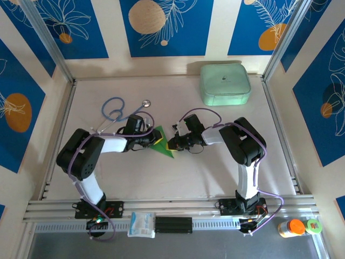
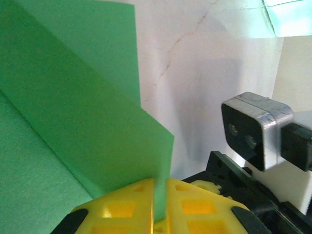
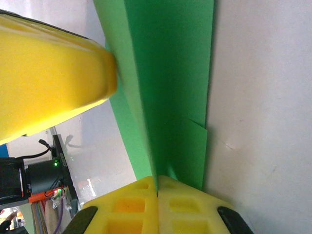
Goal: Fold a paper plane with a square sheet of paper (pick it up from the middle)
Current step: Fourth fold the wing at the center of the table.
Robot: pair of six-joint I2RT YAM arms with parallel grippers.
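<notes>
1. The thin bright green sheet of paper (image 1: 164,147) looks plain to me, darker where it is folded.
2. I see yellow fingertips on the left gripper (image 2: 160,195) and the right gripper (image 3: 157,190).
3. The rounded zip case (image 1: 225,83) is pale mint.
4. The looped stethoscope tubing (image 1: 114,110) is blue.
5. The robot arms (image 1: 113,144) are white and black, with purple cables (image 1: 207,112).
6. The wall panels (image 1: 183,32) are deep blue with white leaf outlines and orange discs.
7. The cream table (image 2: 170,48) shows faint brown veining.

Between left end effector (image 1: 153,141) and right end effector (image 1: 171,144), sheet of paper (image 1: 163,147); zip case (image 1: 225,83) behind-right, stethoscope (image 1: 116,110) behind-left.
</notes>
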